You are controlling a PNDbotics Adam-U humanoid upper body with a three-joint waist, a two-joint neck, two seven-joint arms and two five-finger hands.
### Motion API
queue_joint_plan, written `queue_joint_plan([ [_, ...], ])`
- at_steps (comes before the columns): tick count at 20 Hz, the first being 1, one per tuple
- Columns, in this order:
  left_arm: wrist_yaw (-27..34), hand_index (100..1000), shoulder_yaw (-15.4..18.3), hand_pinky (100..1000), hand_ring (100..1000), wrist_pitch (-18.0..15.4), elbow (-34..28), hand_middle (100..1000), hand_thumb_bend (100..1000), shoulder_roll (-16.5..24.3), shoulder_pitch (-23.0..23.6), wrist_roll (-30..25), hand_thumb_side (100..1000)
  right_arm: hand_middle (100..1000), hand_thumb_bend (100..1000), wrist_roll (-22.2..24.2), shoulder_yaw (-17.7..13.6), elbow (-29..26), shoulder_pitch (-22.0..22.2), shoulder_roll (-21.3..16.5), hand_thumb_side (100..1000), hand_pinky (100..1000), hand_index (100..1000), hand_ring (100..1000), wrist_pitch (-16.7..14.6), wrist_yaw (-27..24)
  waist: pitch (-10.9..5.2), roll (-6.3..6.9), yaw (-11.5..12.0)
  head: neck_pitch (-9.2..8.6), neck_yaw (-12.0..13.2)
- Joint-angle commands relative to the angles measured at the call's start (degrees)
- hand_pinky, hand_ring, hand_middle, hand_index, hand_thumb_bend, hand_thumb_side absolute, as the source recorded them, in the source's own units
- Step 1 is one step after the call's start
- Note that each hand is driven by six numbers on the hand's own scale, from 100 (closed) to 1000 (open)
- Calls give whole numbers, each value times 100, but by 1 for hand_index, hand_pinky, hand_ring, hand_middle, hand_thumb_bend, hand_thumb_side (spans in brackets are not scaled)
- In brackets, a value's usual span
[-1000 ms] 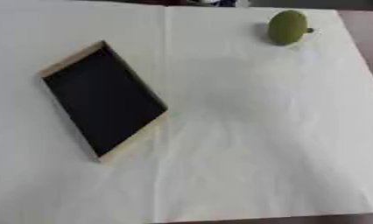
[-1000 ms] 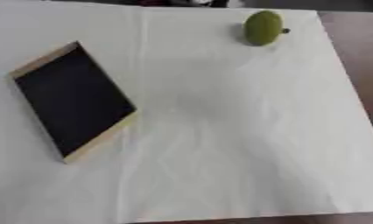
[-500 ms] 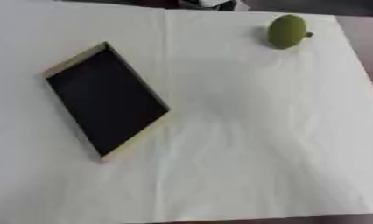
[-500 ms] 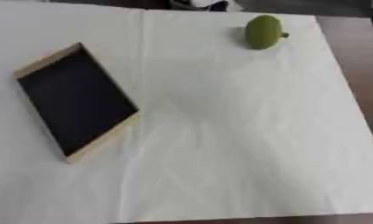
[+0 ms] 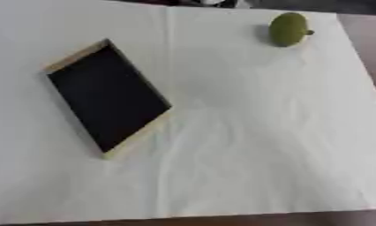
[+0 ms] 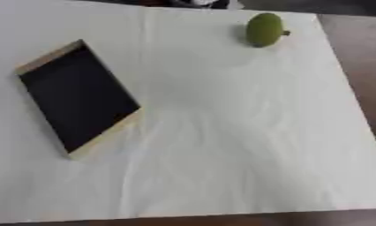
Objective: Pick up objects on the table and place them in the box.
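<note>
A table covered with a pale cream cloth (image 5: 245,145) fills nearly the whole frame; the cloth is creased through the middle and lower part. At the left of the frame, slightly above centre, a shallow rectangular box with a light wooden rim and a black inside (image 5: 106,99) is set askew, one corner pointing to the upper left and its long side running down to the right. Nothing is seen inside it. In the upper right of the frame a small green, rounded fruit with a short dark stem (image 5: 287,29) lies on the cloth near the far edge, well apart from the box. At the top edge, near the middle, a small dark and white shape is cut off by the frame and cannot be made out.

Neither robot hand is shown in either eye view, so nothing can be said of how their fingers stand.

The task appears to be at its start: the fruit is not yet picked up and the box holds nothing. The next move is judged to call for a hand to be brought in to the upper right, the fingers closed round the fruit, and the fruit carried across the cloth to the box. Being rounded, the fruit could roll if nudged before it is enclosed.
</note>
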Motion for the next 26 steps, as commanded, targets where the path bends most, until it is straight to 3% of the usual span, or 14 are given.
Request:
queue_joint_plan([
  [1, 48, 778, 51, 701, 684, 19, -116, 719, 100, 123, 0, -21, 605, 637, 100, -15, -31, 566, -288, -517, 595, 835, 751, 732, 38, -56, -151, 35, -17, 43, -29],
  [6, 82, 778, 35, 701, 683, 28, -116, 718, 100, 130, 10, -63, 604, 665, 100, 146, 152, 1710, -865, -857, 615, 841, 772, 753, -5, -2, -192, 52, -13, 80, -100],
  [13, 105, 778, 33, 702, 688, 40, -116, 719, 100, 135, 45, -97, 604, 707, 100, 560, 392, 2817, -1590, -1028, 670, 854, 799, 794, -160, 169, -232, 40, 10, 88, -162],
  [19, 106, 778, 38, 701, 690, 75, -116, 720, 100, 158, 50, -100, 603, 717, 100, 1055, 614, 3646, -2303, -935, 692, 856, 801, 799, -210, 602, -250, 34, 29, 42, -137],
  [26, 117, 778, 29, 702, 691, 95, -116, 720, 100, 161, 52, -139, 603, 721, 100, 1373, 782, 4624, -3162, -518, 708, 860, 805, 806, -247, 1203, -261, 20, 38, -13, -107],
])
